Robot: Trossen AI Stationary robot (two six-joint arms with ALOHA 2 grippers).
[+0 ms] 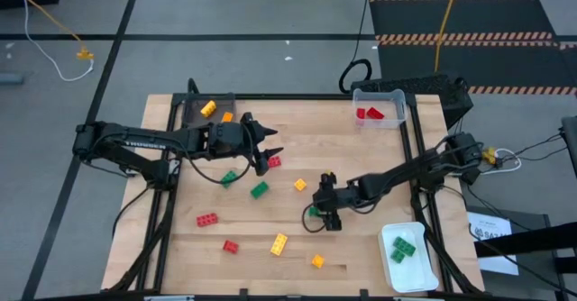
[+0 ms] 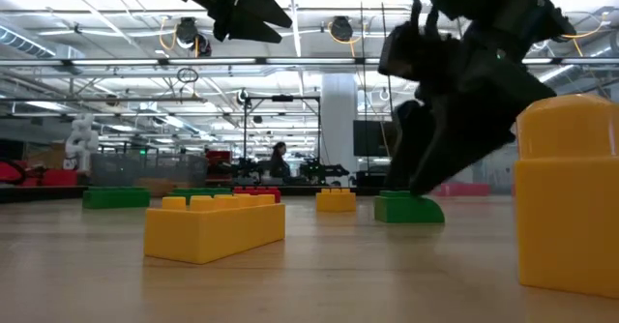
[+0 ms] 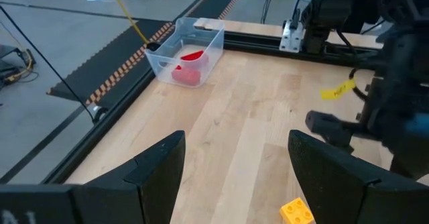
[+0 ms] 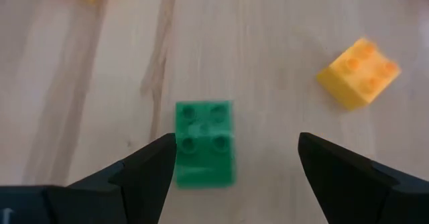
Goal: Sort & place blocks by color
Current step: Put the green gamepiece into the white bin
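1. Right pincer (image 4: 231,167) is spread wide and empty, low over the desk (image 1: 361,157) with a green block (image 4: 204,142) just ahead of it — the block sits nearer one finger than the other, not centred between them.
2. So I'd say I'm at the approach step for that green one. Next move, as I read it: shift sideways to centre the block, drop, pinch, then carry it to the white tray (image 1: 407,256), which already holds green blocks.
3. Left pincer (image 1: 267,148) hangs spread and empty above the desk near a red block (image 1: 273,161) — no grip there.
4. Rest of the blocks are scattered loose on the desk: red, green and yellow ones. The clear tray (image 1: 379,105) has red ones in it; the dark tray (image 1: 194,114) has two yellow ones.
5. View differences: the right wrist view shows the off-centre line-up, which the high view can't, since the arm covers most of that block. The low view shows the right pincer down near desk level — the overhead doesn't give height.
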